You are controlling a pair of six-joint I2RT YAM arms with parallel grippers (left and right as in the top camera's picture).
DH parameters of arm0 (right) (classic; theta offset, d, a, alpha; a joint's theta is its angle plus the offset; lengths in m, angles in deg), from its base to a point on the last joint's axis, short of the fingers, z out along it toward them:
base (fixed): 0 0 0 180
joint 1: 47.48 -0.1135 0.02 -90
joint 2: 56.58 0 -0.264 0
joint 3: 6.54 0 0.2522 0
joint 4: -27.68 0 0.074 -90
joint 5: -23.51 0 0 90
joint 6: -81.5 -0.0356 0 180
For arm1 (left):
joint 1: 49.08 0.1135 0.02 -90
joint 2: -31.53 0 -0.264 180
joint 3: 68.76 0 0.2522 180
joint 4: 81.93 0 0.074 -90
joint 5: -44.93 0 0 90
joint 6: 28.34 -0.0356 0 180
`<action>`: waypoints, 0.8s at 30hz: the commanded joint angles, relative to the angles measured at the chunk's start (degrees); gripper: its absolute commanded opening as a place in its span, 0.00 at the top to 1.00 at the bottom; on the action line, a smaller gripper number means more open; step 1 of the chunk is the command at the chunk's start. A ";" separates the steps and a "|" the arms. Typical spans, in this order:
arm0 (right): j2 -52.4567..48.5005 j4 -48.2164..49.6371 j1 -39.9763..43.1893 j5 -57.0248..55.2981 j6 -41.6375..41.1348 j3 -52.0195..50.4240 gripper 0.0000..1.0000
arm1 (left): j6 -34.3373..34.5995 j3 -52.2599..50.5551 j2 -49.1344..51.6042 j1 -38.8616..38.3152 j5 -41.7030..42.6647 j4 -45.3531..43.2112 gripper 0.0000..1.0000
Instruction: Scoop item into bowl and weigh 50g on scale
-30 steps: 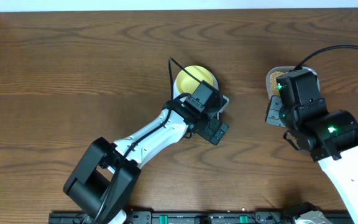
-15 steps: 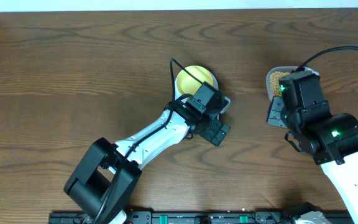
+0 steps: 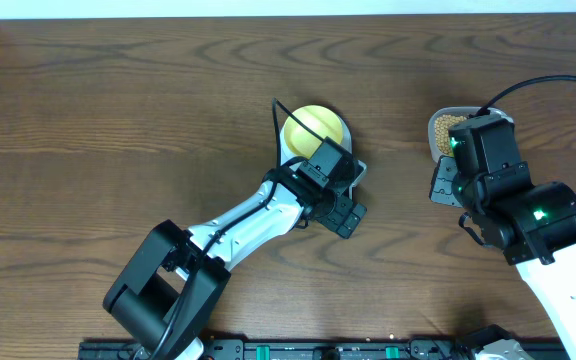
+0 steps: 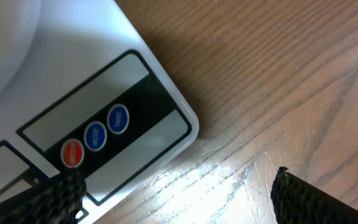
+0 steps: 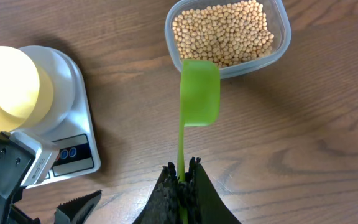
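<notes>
The pale yellow bowl (image 3: 313,128) (image 5: 8,84) stands on the white scale (image 5: 73,134) (image 4: 55,74); the scale's corner shows in the overhead view (image 3: 358,165). My left gripper (image 3: 343,212) (image 4: 179,196) is open and empty over the scale's button edge, one finger over the scale, the other over wood. My right gripper (image 5: 185,177) (image 3: 446,180) is shut on the handle of a green scoop (image 5: 200,93), whose empty cup hangs at the near rim of the clear tub (image 5: 284,37) of tan beans (image 5: 225,31) (image 3: 446,125).
The scale's panel has one red and two blue buttons (image 4: 95,137). Bare wood table (image 3: 118,120) lies all round. A black rail (image 3: 268,350) runs along the front edge.
My left gripper has shifted slightly down and left along the scale's edge. My right arm has barely moved.
</notes>
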 commanded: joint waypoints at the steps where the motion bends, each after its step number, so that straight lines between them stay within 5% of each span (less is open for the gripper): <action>1: 0.63 -0.09 0.17 -0.15 -0.17 0.83 0.99 | 0.66 -0.17 1.07 -0.07 -1.03 -0.55 0.02; 24: 1.46 -0.09 0.17 -0.79 0.68 0.83 0.99 | 0.66 -1.77 3.04 -0.07 -1.66 -4.02 0.02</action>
